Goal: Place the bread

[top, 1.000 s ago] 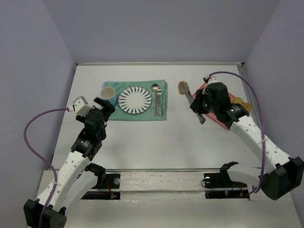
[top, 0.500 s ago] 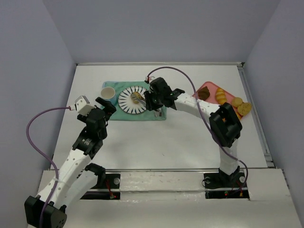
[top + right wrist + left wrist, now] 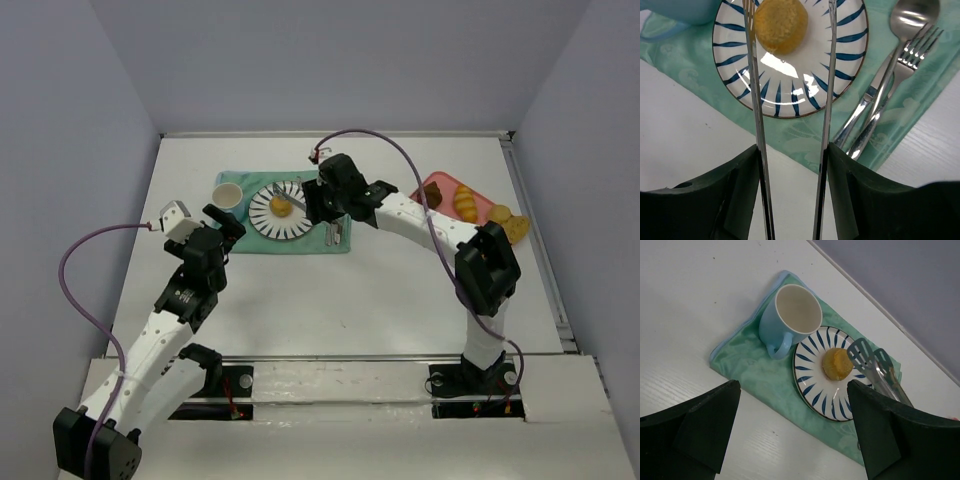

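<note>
A round golden bread roll (image 3: 282,207) lies on the blue-striped white plate (image 3: 262,222), free of the tongs. It also shows in the left wrist view (image 3: 836,364) and the right wrist view (image 3: 780,25). My right gripper (image 3: 314,203) is part open, holding metal tongs (image 3: 755,100), whose arms are spread open on either side of the roll, just above the plate (image 3: 790,95). My left gripper (image 3: 222,222) is open and empty, near the placemat's front left corner, facing the plate (image 3: 812,385).
A light blue cup (image 3: 227,195) stands left of the plate on the green placemat (image 3: 240,240). A spoon and fork (image 3: 905,30) lie right of the plate. A pink tray (image 3: 440,185) with several pastries (image 3: 466,203) is at the back right.
My right arm swung from the tray on the right to the plate with the roll in the tongs. The tongs have opened and the roll now lies on the plate. The left arm barely moved.
</note>
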Controlling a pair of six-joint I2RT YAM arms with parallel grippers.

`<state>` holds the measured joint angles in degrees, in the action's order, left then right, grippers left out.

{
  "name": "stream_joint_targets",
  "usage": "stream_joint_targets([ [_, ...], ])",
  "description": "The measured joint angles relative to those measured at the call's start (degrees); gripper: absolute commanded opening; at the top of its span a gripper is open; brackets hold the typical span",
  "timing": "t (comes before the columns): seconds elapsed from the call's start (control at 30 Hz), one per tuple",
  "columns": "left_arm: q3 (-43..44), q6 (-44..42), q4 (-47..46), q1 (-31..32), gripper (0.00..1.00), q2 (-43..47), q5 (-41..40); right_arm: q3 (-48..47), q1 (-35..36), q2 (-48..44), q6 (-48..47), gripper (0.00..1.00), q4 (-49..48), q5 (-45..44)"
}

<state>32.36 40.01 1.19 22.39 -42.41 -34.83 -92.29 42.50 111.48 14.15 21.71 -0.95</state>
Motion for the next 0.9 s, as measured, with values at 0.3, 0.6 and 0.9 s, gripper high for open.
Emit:
stream_joint_targets([
  [0.3, 0.0, 0.5, 1.5, 0.0, 0.99, 0.5, 0.0, 8.8, -1.4, -15.2, 4.1, 0.54, -0.2, -9.5],
  [0.6, 0.0, 0.8, 1.6, 0.0, 0.99, 2.9, 0.1, 28.8, -21.3, -36.3, 11.1, 0.53, 2.4, -14.0],
  [0.9, 0.0, 0.8, 1.6, 0.0, 0.99, 3.2, 0.6, 34.3, -29.1, -40.3, 11.5, 0.54, 7.3, -13.4],
])
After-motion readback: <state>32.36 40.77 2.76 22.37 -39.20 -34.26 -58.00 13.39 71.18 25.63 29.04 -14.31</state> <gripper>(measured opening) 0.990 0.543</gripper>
